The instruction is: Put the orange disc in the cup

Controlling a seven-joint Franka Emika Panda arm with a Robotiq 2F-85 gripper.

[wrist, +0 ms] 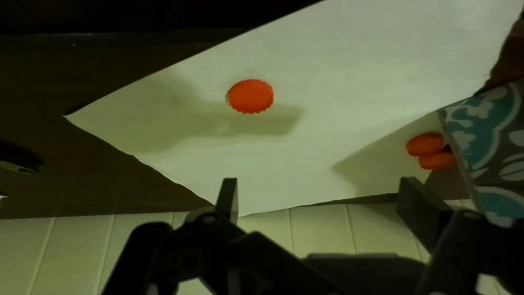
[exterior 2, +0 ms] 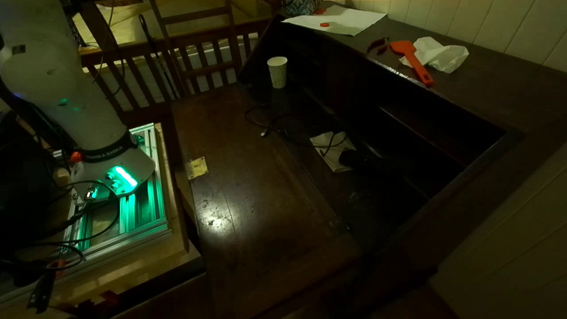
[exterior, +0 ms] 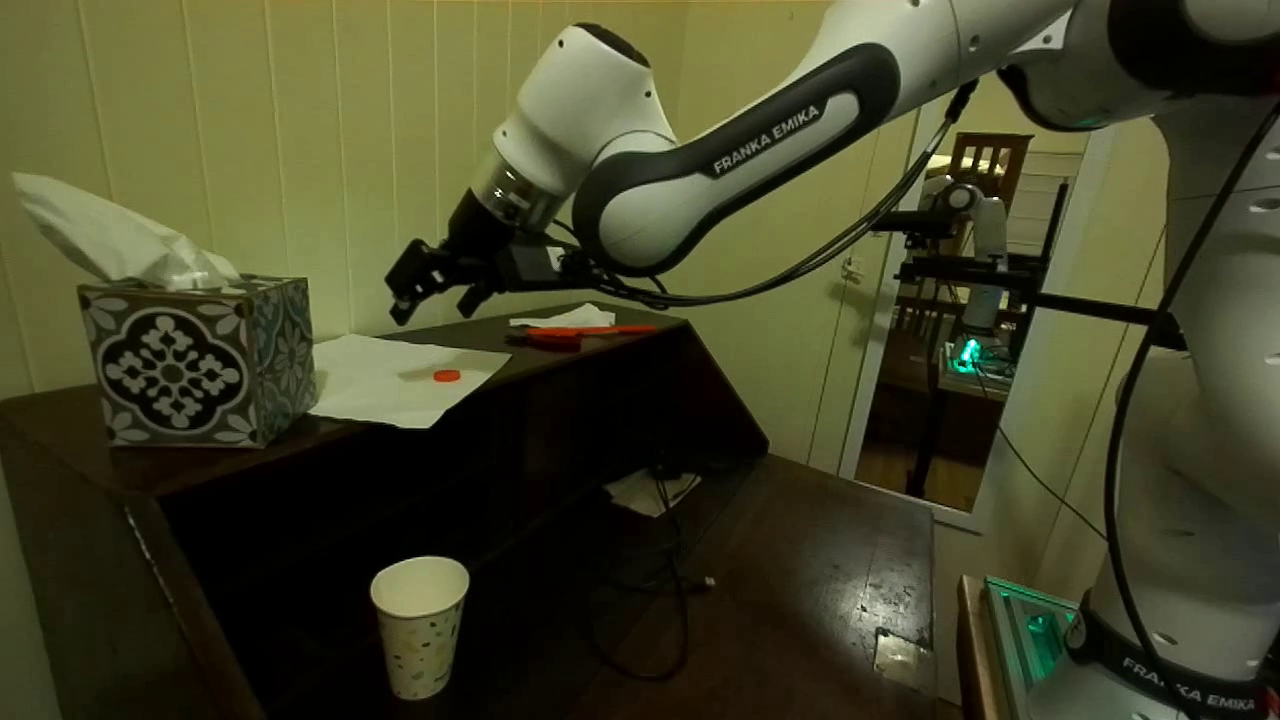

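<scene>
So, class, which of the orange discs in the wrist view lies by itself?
The orange disc lying alone on the white paper, toward the picture's upper middle; the other two discs overlap in view, beside the patterned tissue box.

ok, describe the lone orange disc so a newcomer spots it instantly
On top of the dark desk, a white sheet lies beside the patterned tissue box. The orange disc lies flat on that sheet. It sits alone, while two similar discs sit close together beside the box.
</scene>
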